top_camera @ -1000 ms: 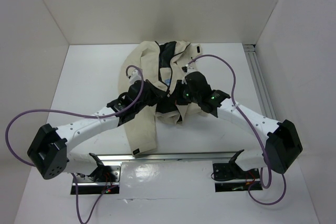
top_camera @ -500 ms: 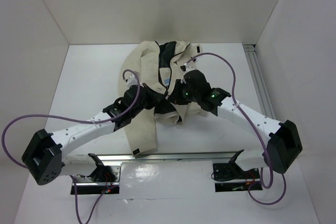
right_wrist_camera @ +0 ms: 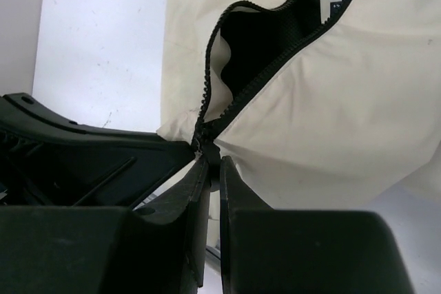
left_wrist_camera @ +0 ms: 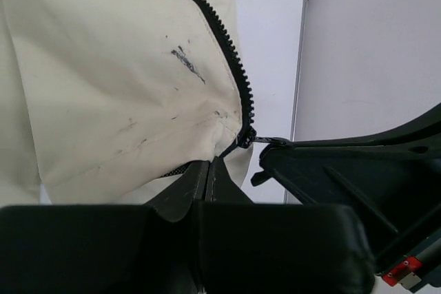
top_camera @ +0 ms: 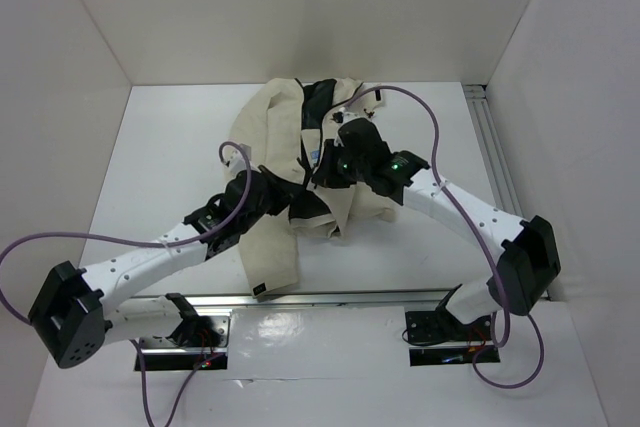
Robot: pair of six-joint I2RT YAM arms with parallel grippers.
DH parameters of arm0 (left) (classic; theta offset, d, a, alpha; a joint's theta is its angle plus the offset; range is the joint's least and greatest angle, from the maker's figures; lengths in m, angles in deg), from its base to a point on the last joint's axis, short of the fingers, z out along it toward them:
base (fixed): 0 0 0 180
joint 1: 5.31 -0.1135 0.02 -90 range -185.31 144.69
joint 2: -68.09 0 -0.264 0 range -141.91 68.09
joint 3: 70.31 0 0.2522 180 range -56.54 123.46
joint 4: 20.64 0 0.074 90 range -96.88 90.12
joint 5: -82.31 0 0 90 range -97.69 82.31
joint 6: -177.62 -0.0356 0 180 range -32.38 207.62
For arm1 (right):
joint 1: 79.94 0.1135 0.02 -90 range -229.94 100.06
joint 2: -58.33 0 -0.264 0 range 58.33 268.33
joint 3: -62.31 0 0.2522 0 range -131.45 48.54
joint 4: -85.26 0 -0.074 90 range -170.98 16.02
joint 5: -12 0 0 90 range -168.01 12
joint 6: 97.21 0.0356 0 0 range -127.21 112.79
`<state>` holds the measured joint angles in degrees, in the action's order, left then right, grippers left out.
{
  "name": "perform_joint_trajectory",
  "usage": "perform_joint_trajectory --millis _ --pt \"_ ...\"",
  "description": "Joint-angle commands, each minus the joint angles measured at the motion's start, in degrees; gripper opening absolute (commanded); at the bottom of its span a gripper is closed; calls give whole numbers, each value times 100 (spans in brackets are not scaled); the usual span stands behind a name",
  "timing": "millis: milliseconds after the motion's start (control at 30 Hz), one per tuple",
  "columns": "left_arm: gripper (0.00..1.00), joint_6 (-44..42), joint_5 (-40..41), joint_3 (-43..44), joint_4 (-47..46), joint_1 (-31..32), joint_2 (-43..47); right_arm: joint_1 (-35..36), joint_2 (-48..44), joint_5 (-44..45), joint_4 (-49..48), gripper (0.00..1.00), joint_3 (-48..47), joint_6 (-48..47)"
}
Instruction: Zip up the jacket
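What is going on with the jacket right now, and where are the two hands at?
Both arms are working on the cream fabric jacket lying on the white table. The left hand is closed on the jacket's bottom edge just below the zipper. The right hand pinches the black zipper pull at the low end of the track. Above it the black teeth are apart, showing the dark lining, so the zip is barely started.
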<state>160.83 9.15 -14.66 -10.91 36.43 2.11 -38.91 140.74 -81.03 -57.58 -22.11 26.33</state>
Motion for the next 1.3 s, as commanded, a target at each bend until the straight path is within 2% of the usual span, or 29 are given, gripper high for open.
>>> perform_joint_trajectory --millis 0,133,367,567,700,867,1133,1267 --pt "0 254 206 -207 1359 -60 6 -122 38 557 -283 0 -589 -23" --pt "0 422 -93 -207 1641 -60 -240 -122 108 558 -161 0 -590 30" --pt "0 616 -453 -532 2134 -8 -434 -122 -15 365 -238 0 244 83" --pt "0 677 -401 -831 2819 45 198 -122 178 285 -380 0 263 66" --pt "0 677 -401 -893 3610 263 927 -236 687 435 -318 0 -351 -67" --pt "0 906 -339 -893 4559 388 1902 -701 1311 435 -195 0 -1378 -330" --pt "0 1020 -173 -779 5158 388 2317 -1721 2489 163 288 0 -3154 -673" --pt "0 897 2 -341 5456 388 2370 -2082 2867 -5 525 0 -3955 -734"
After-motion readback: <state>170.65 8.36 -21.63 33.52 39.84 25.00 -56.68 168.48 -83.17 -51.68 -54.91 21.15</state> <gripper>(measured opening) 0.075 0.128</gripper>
